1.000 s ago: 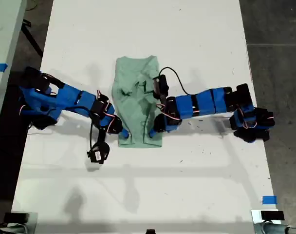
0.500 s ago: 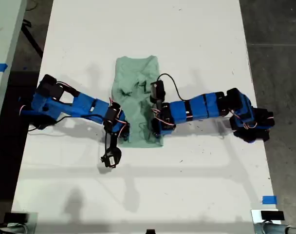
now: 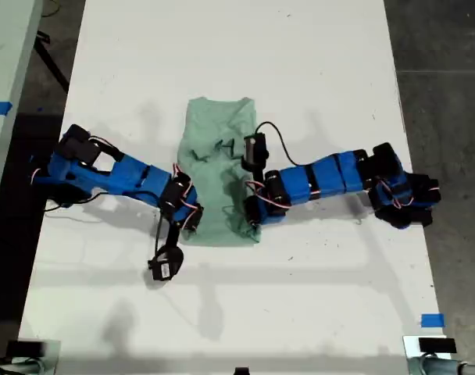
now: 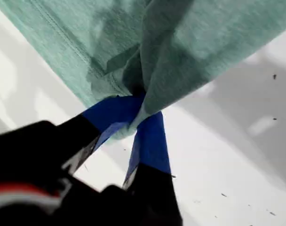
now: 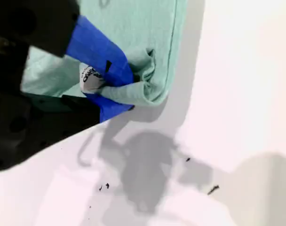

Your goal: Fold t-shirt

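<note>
The pale mint-green t-shirt [image 3: 218,176] lies on the white table [image 3: 300,297] as a narrow upright strip, neck toward the exterior view's top, with wrinkles in its middle. My first gripper [image 3: 192,225] comes from the exterior view's left and is shut on the strip's lower corner there. In the first wrist view its blue fingertips [image 4: 147,136] pinch a bunched fold of t-shirt [image 4: 204,37]. My second gripper [image 3: 251,223] reaches in from the exterior view's right and is shut on the other lower corner. Its blue pads [image 5: 98,52] squeeze the rolled hem of the t-shirt [image 5: 133,23].
Dark floor borders the table on both sides of the exterior view. A blue tape patch [image 3: 431,320] sits near the table's lower right corner in that view. A black cable [image 3: 280,133] loops from the second arm over the shirt's edge.
Both grippers have moved toward the exterior view's bottom, and have closed on the hem corners. The shirt has slid that way with them and lies a little longer and flatter.
</note>
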Controlling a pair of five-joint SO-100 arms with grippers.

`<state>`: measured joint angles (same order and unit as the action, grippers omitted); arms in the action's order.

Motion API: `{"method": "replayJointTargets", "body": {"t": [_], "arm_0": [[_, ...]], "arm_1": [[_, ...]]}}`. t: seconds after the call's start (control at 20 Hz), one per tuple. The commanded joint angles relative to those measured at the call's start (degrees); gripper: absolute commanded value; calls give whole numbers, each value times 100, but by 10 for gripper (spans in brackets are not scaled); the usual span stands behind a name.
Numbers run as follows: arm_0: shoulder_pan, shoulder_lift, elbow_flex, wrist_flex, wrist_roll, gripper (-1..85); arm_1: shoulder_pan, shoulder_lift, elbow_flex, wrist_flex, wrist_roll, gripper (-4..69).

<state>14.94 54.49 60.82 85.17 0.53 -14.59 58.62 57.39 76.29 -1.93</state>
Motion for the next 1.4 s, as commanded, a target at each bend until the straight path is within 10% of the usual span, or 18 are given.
{"method": "replayJointTargets", "body": {"t": [0.0,0.3,0.8,1.35], "arm_0": [[536,431,-835,352,18,-1],[404,686,-1274,422,510,-1],[-2522,1538,-1257,1028,2742,-1],[-4438,1336,-993,826,3296,0]], "arm_1": [[-422,677,-334,-149,229,-11],[-44,800,-334,-659,-281,-11],[2145,1143,-563,-914,-2602,-11],[3683,1090,-343,-1978,-3261,-11]]}}
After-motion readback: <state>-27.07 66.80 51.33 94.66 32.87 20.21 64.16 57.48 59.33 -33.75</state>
